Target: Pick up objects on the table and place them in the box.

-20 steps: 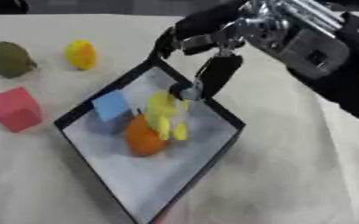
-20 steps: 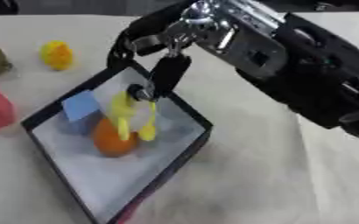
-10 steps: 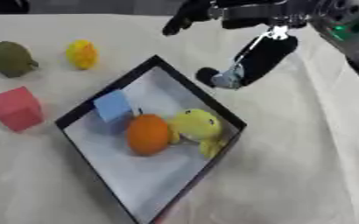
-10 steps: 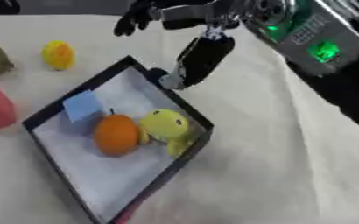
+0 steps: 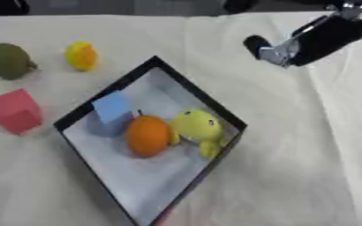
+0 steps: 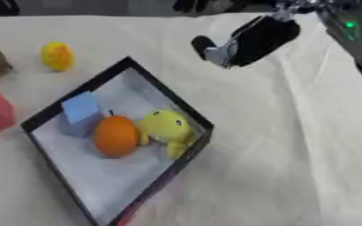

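Note:
A black-rimmed box (image 5: 200, 93) with a white floor lies askew in the middle of the table. Inside it are a blue cube (image 5: 111, 107), an orange (image 5: 147, 136) and a yellow duck-like toy (image 5: 195, 126), which lies against the orange. On the cloth to the box's left are a red cube (image 5: 16, 110), a green roundish thing (image 5: 8, 61) and a small yellow fruit (image 5: 81, 55). My right hand (image 6: 250, 39) hangs over the cloth above and right of the box, fingers straight, holding nothing. No left hand shows.
A cream cloth (image 5: 307, 145) covers the whole table and is bare to the right of the box and in front of it. The table's far edge runs along the top of the views, with dark shapes behind it.
My right hand let go of the yellow toy in the box and drew back up and to the right. The toy now lies beside the orange.

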You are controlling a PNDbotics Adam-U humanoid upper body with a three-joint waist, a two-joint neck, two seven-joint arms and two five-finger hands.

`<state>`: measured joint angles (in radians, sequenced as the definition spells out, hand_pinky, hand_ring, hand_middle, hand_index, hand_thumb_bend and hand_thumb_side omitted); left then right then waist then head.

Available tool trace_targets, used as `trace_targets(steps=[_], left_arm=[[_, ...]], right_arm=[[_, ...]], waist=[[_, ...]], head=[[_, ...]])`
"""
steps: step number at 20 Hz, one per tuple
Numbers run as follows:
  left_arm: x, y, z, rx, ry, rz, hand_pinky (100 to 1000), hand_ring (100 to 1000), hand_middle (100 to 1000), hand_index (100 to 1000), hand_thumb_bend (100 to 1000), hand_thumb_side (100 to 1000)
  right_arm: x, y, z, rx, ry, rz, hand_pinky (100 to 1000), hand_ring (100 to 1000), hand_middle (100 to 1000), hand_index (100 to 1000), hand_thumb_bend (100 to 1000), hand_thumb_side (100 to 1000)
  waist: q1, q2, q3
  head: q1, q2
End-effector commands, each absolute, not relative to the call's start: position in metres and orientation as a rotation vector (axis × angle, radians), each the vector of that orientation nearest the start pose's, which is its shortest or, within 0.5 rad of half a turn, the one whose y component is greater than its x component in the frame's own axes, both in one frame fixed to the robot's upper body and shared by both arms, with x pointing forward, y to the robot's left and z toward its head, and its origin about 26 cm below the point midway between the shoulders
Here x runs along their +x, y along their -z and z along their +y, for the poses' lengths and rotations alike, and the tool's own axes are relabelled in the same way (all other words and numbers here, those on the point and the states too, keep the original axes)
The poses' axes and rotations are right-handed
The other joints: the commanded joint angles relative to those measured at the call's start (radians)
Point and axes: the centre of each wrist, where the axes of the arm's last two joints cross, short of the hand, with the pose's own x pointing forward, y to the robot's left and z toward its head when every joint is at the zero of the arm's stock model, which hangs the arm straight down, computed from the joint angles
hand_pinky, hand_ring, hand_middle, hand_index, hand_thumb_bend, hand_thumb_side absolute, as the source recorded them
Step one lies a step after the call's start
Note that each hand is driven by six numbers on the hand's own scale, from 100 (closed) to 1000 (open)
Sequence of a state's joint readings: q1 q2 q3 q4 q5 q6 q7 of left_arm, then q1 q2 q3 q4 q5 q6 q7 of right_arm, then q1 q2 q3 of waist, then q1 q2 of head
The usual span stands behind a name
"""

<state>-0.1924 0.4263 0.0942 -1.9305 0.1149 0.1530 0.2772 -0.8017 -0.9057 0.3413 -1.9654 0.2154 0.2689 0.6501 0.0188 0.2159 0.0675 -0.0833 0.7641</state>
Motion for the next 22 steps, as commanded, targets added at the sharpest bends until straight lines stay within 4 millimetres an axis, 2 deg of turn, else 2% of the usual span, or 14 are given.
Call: trace_targets(steps=[1,5,9,15,18,22], left_arm=[[0.289,-0.199,0.32,0.521,0.155,-2.055,888,789,798,836,115,771],[0.286,-0.217,0.32,0.601,0.332,-2.064,868,791,796,839,155,696],[0.291,-0.221,0.32,0.674,0.515,-1.972,857,796,799,856,236,653],[0.306,-0.212,0.327,0.796,0.797,-1.719,857,819,817,875,321,628],[0.314,-0.209,0.332,0.853,0.95,-1.614,860,833,828,884,324,639],[0.315,-0.196,0.348,0.873,1.165,-1.453,859,844,829,891,359,655]], right_arm=[[0.296,-0.353,-0.254,-0.653,-1.559,-1.674,915,841,810,879,100,477],[0.3,-0.345,-0.279,-0.627,-1.386,-1.687,919,815,790,867,100,596],[0.303,-0.34,-0.298,-0.582,-1.228,-1.755,922,798,779,861,100,638],[0.311,-0.334,-0.335,-0.521,-0.931,-1.856,923,781,766,854,100,665],[0.311,-0.33,-0.355,-0.523,-0.811,-1.876,924,780,766,854,100,673],[0.314,-0.323,-0.363,-0.525,-0.731,-1.894,924,778,764,853,100,675]], waist=[[0.016,-0.024,0.0],[0.036,-0.026,0.007],[0.051,-0.028,0.011],[0.063,-0.031,0.013],[0.066,-0.032,0.022],[0.071,-0.03,0.031]], head=[[-0.003,-0.005],[-0.011,-0.002],[-0.019,0.0],[-0.033,0.002],[-0.051,0.002],[-0.058,0.001]])
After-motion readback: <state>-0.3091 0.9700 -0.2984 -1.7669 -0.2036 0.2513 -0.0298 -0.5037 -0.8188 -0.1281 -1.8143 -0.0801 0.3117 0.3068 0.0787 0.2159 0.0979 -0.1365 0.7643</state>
